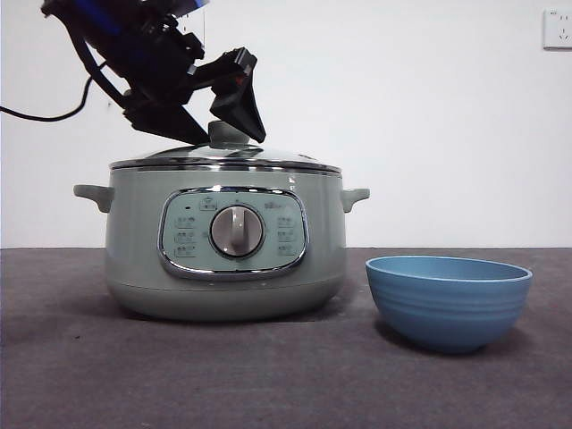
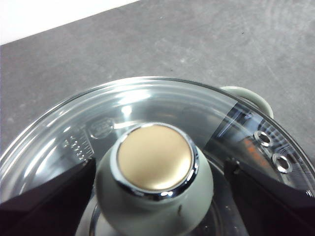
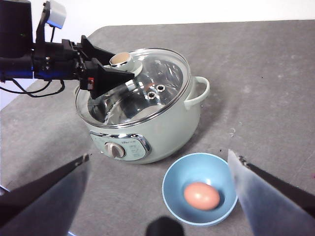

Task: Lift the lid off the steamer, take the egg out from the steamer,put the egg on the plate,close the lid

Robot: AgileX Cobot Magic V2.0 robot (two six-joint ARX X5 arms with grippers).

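— Left gripper (image 2: 160,169)?
— Released, black jaws spread, nothing clamped. Straddling the pale sage-green knob (image 2: 155,157) with its gold-coloured cap; from the front, one jaw at 9 o'clock of it, the other at 3 o'clock. One jaw close against the knob's side, the other a little apart; actual contact hard to judge.

— And under the knob?
— Round, shallow-domed clear glass lid (image 2: 147,98) with a shiny steel rim, seated level on the large round sage-green steamer (image 1: 134,250). Closed all the way round, no gap showing from the front.

— Right gripper (image 3: 160,157)?
— Also slack and wide open, holding nothing, hanging high above the table in front of the pot and short of the bowl.

— Bowl?
— Deep round blue ridged plate (image 1: 447,304), on the dark grey table (image 1: 89,375) at 3 o'clock of the steamer, just beside it, not touching. Inside, on the bottom, one brown egg (image 3: 202,195).

— Anything further out?
— White wall socket (image 1: 557,29) at 2 o'clock, high on the wall.
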